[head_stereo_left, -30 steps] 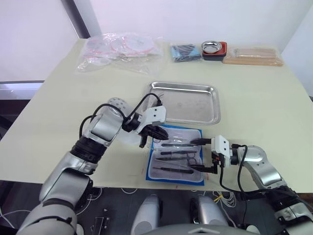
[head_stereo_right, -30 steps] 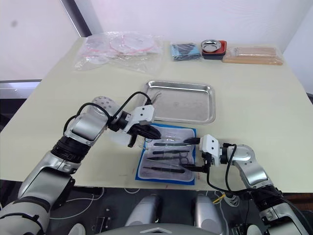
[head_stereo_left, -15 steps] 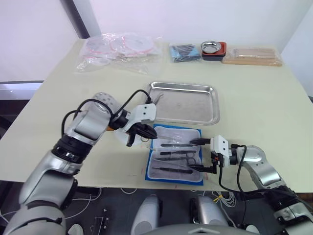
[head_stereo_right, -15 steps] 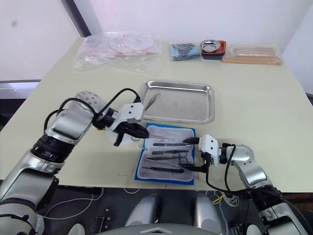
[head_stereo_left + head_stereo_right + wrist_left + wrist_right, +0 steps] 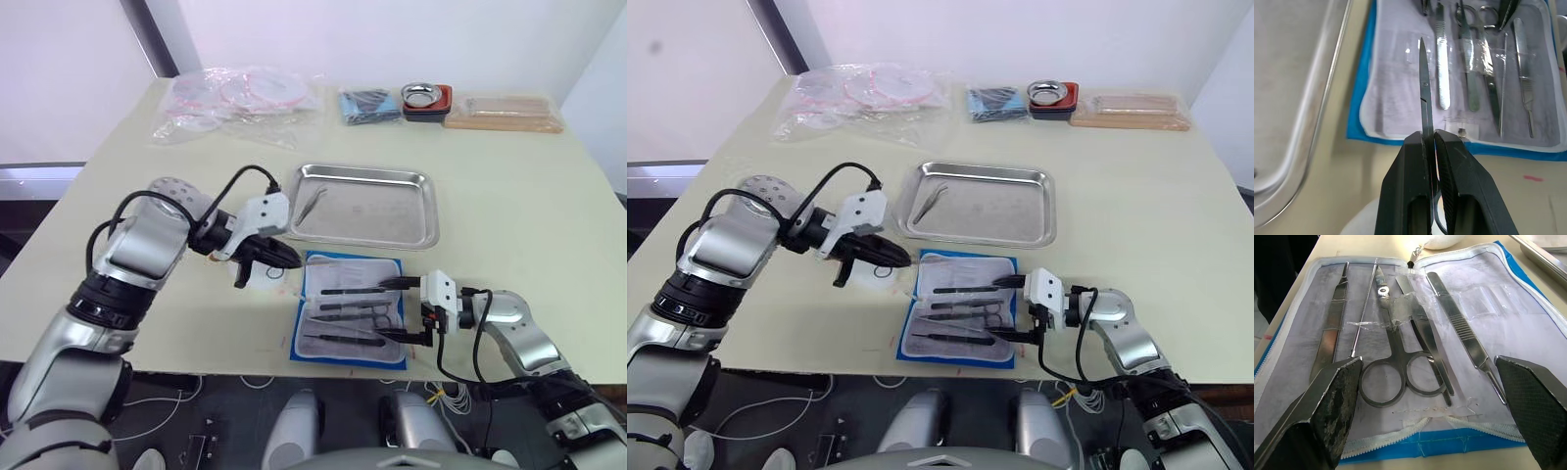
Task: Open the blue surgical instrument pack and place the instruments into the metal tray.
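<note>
One pair of scissors (image 5: 1424, 93) is clamped between the left gripper (image 5: 1431, 147) fingers, blades shut, tips pointing out past the fingertips toward the open blue surgical instrument pack (image 5: 351, 309). Ring handles mostly hidden between the fingers. In the head views the left gripper (image 5: 263, 257) hangs just left of the pack, near the metal tray's (image 5: 367, 206) front-left corner.

Pack lies unzipped flat on the table (image 5: 509, 196), just in front of the tray, grey-white lining up. Remaining instruments (image 5: 1400, 333) lie side by side under clear straps, long axes across the pack: ring-handled scissors, a scalpel-type handle, tweezers, a thin probe. Exact count hard to make out.

One slim tool (image 5: 311, 204) lies in the tray's left part, angled.

Right gripper (image 5: 404, 309) sits at the pack's right edge, fingers wide apart, holding nothing.
</note>
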{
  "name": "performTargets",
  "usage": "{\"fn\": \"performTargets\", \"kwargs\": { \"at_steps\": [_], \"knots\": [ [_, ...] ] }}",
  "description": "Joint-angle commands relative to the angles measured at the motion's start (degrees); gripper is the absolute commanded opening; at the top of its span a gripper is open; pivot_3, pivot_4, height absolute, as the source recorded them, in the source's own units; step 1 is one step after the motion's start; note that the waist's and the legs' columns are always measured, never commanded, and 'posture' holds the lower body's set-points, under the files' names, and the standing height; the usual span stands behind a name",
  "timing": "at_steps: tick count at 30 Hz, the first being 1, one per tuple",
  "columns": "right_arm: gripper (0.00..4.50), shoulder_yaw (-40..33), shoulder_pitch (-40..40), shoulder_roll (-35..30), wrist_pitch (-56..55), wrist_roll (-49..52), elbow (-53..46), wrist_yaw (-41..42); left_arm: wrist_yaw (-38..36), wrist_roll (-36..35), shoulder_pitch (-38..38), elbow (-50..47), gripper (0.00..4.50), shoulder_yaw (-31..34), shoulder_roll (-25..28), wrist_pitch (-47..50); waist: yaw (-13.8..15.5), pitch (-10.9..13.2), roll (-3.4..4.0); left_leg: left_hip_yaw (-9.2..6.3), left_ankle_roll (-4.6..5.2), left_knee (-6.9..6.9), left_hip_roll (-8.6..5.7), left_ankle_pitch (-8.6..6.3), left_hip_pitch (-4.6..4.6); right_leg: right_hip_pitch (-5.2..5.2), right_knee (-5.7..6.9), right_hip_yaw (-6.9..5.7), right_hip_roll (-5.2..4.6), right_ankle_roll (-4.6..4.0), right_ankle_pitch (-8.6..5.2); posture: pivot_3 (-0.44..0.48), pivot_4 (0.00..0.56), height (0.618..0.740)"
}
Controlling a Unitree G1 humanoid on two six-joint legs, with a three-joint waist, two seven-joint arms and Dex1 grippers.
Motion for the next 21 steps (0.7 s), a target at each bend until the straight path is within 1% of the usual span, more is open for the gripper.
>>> {"fn": "performTargets", "kwargs": {
  "at_steps": [1, 8, 11, 12, 17, 21],
  "knots": [
    [4.50, 3.5, 2.9, -0.4, 2.1, -4.5, 6.3, 0.5, 8.1, -1.7, -0.8, -1.4, 0.08, 4.2, -4.3, 4.0, 0.1, -0.1, -0.10, 0.01, 0.00, 0.01, 0.00, 0.00, 0.02, 0.02, 0.01, 0.01, 0.00, 0.00, 0.00, 0.000, 0.150, 0.740],
    [4.50, 3.4, 2.7, -0.5, 1.9, -4.5, 6.8, 0.8, 21.3, -3.0, -0.1, -3.3, 0.08, 7.6, -12.4, 11.1, 0.1, -0.1, -0.16, 0.03, 0.00, 0.07, 0.03, 0.00, 0.01, 0.01, 0.03, 0.08, 0.05, -0.07, 0.06, 0.000, 0.150, 0.740],
    [4.50, 3.4, 2.8, -0.7, 1.8, -4.4, 6.9, 1.0, 30.3, -2.8, -0.3, -3.1, 0.08, 9.8, -18.6, 13.8, 0.1, -0.1, -0.17, 0.06, -0.01, 0.08, 0.02, 0.00, 0.02, 0.02, 0.03, 0.11, 0.03, -0.19, 0.13, 0.000, 0.150, 0.740],
    [4.50, 3.3, 2.8, -0.7, 1.8, -4.4, 6.9, 1.1, 32.3, -2.5, -0.3, -3.1, 0.08, 10.0, -19.9, 14.2, 0.1, -0.2, -0.21, 0.08, -0.01, 0.11, 0.01, 0.00, 0.03, 0.03, 0.03, 0.13, 0.02, -0.18, 0.14, 0.000, 0.150, 0.740],
    [4.50, 3.4, 2.8, -0.8, 1.6, -4.5, 7.0, 1.2, 41.7, -1.2, -2.4, 1.0, 0.08, 11.1, -25.6, 13.8, 0.2, -0.2, -0.20, 0.08, -0.01, 0.14, 0.01, 0.00, 0.03, 0.03, 0.04, 0.15, 0.03, -0.21, 0.17, 0.000, 0.150, 0.740],
    [4.50, 3.4, 2.8, -0.8, 1.5, -4.5, 7.0, 1.3, 47.3, 0.6, -4.3, 5.1, 0.08, 10.3, -29.2, 10.5, 0.2, -0.2, -0.19, 0.10, -0.02, 0.15, -0.01, 0.00, 0.02, 0.02, 0.04, 0.16, 0.02, -0.21, 0.19, 0.000, 0.150, 0.740]
  ]
}}
